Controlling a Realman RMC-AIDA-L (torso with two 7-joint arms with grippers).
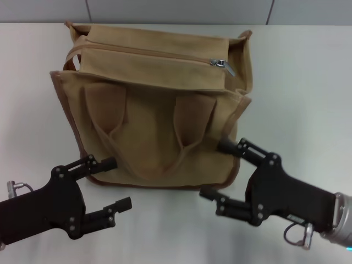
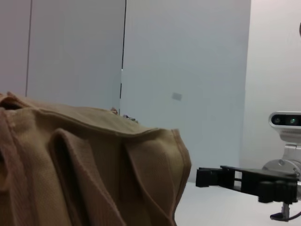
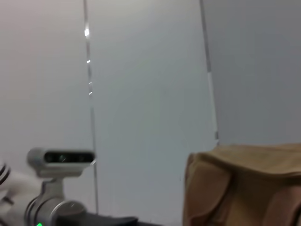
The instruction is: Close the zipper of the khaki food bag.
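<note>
- While the khaki food bag (image 1: 159, 121) stands on the white table (image 1: 308, 82) in the middle of the head view, both arms sit low at its near side, one at each lower corner.
- Along the bag's flat top panel runs the zipper (image 1: 159, 53), its silver slider and pull tab (image 1: 223, 65) lying near the end on the robot's right.
- From what the head view shows, the line to the left of the slider looks closed, though I cannot be sure at this angle.
- One looped handle hangs down flat against the bag's near face.
- Left gripper (image 1: 113, 184): its black fingers are spread apart, holding nothing; the upper finger reaches to the bag's lower left edge, and the lower one is out over bare table.
- Right gripper (image 1: 214, 170): its fingers are likewise apart and empty; the upper tip lies against the bag's lower right corner, the lower tip just off the bottom edge.
- The left wrist view shows the bag's side (image 2: 94, 165) close up, with the right gripper (image 2: 207, 176) beyond it.
- The right wrist view catches only a corner of the bag (image 3: 244, 183) before a grey wall (image 3: 150, 70).
</note>
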